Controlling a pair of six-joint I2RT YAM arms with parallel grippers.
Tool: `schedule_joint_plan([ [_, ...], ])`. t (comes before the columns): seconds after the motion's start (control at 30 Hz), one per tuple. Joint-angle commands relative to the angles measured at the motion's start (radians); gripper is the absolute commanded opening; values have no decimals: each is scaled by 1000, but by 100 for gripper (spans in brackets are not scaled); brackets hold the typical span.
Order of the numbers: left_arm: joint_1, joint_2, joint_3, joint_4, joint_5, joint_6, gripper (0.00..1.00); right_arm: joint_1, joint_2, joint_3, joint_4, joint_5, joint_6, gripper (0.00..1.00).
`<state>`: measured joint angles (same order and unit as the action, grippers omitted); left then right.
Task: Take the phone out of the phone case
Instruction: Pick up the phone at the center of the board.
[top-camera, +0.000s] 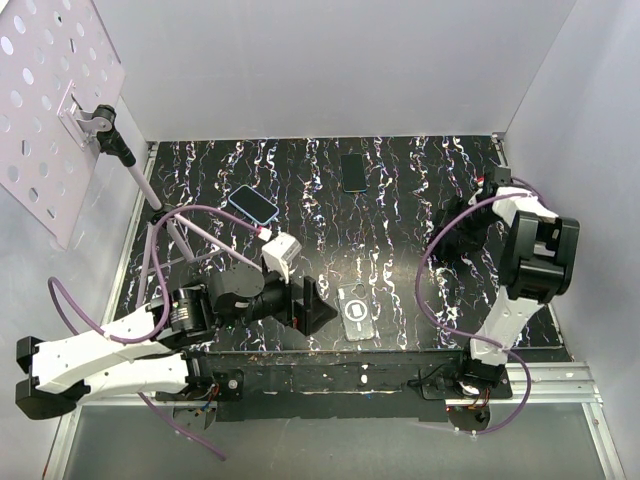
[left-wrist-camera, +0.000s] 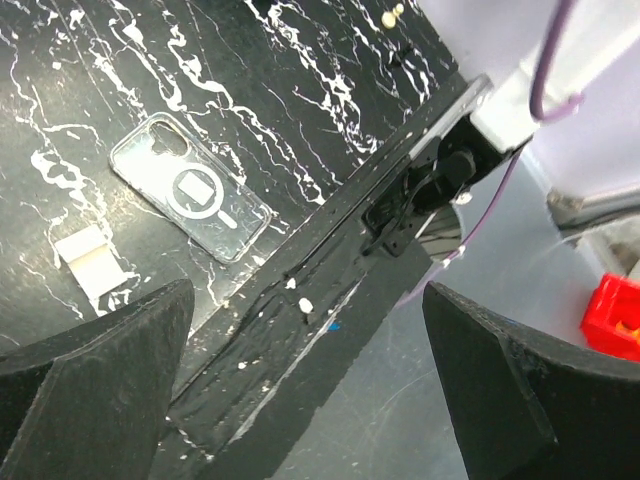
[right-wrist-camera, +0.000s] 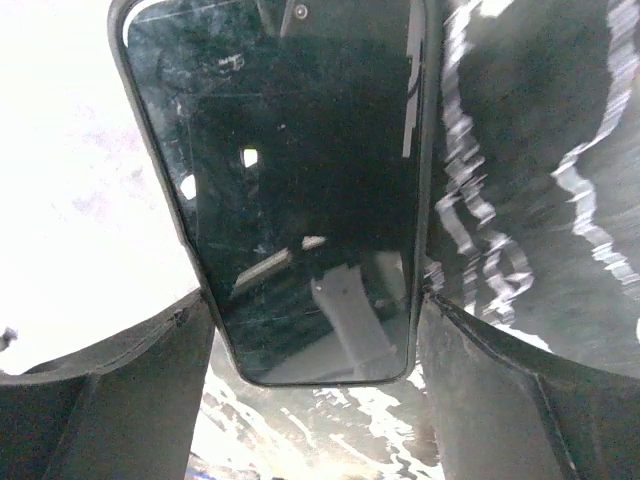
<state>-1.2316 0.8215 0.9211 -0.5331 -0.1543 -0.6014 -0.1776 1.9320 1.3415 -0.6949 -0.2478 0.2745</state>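
The clear phone case (top-camera: 358, 311) lies empty and flat near the table's front edge, and also shows in the left wrist view (left-wrist-camera: 190, 198). My left gripper (top-camera: 318, 305) is open and empty just left of the case, high over the front edge (left-wrist-camera: 305, 320). My right gripper (top-camera: 487, 192) is over the right part of the table, midway front to back. In the right wrist view it (right-wrist-camera: 315, 300) is shut on the lower end of a black phone (right-wrist-camera: 290, 180), screen towards the camera, with a finger on each long edge. The held phone is hidden in the top view.
A blue phone (top-camera: 253, 204) and a black phone (top-camera: 353, 170) lie on the marbled table (top-camera: 400, 230) further back. A white tape patch (left-wrist-camera: 90, 268) lies near the case. A perforated panel on a stand (top-camera: 60, 100) is at the back left. White walls enclose the table.
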Motion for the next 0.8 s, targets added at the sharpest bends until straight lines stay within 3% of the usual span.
schedule_joint_plan([
  [0.0, 15, -22, -1, -5, -80, -181, 98, 9, -186, -160, 214, -202, 66, 1],
  [0.17, 58, 39, 12, 30, -36, -314, 98, 9, -298, -316, 381, -408, 127, 1],
  [0.3, 174, 138, 9, 125, 154, -406, 98, 13, -387, -462, 601, -565, 236, 1],
  [0.37, 237, 185, -8, 203, 272, -463, 98, 12, -393, -495, 632, -611, 272, 1],
  [0.43, 268, 226, -19, 257, 302, -517, 98, 15, -392, -504, 638, -636, 293, 1],
  [0.57, 285, 330, 25, 240, 286, -586, 98, 46, -381, -452, 472, -526, 192, 1],
  [0.67, 287, 396, 47, 260, 331, -603, 98, 110, -357, -374, 263, -304, 88, 1],
  [0.77, 285, 397, 32, 285, 338, -615, 98, 150, -352, -352, 166, -112, 42, 1],
])
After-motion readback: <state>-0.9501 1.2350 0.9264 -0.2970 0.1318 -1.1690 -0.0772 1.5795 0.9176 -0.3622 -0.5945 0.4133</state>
